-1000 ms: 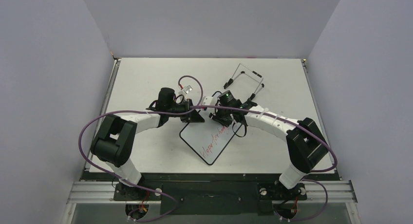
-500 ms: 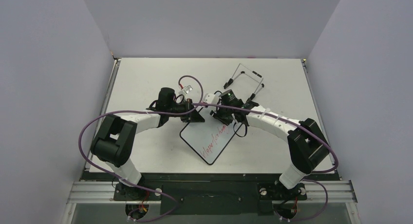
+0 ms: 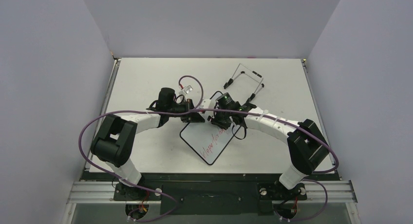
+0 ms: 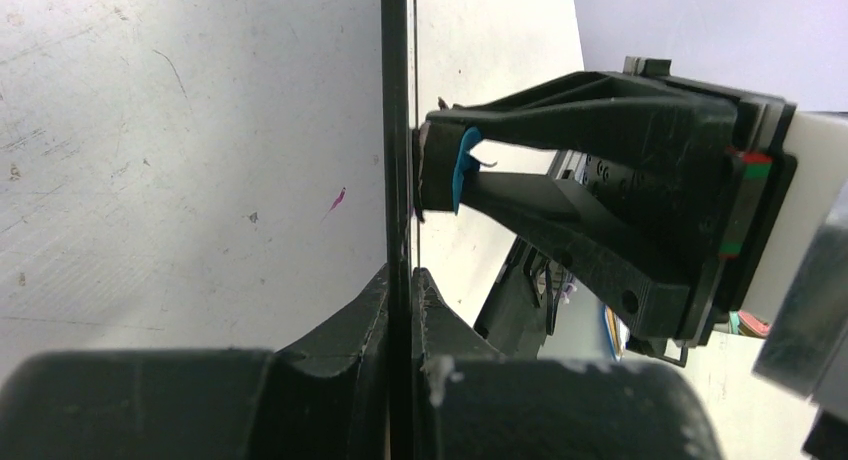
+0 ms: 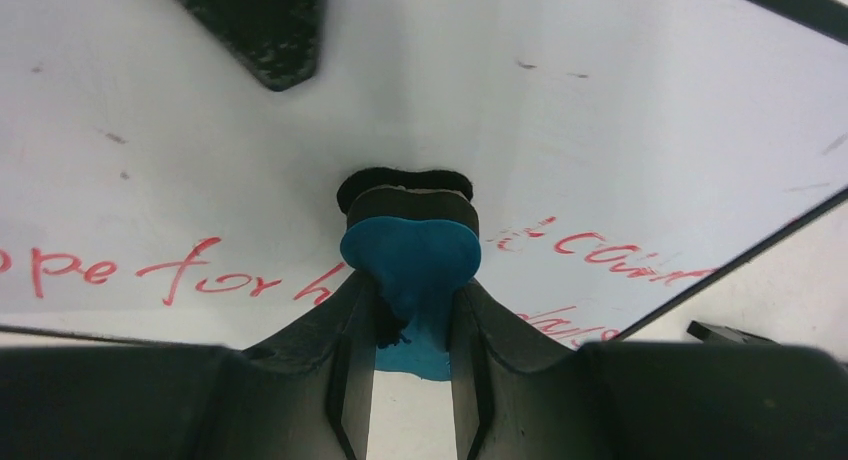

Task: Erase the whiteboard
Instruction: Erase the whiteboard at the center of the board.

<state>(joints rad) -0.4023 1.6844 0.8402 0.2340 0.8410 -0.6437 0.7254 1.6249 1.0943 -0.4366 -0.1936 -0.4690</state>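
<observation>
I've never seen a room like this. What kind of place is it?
Probably a robot test booth in a lab. Plain walls box in one white table. The left arm and right arm sit bolted to a metal rail, working on a small whiteboard.

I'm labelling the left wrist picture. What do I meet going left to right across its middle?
Table top → whiteboard, seen edge-on → blue eraser pressed against it → white end of the right arm.
</observation>
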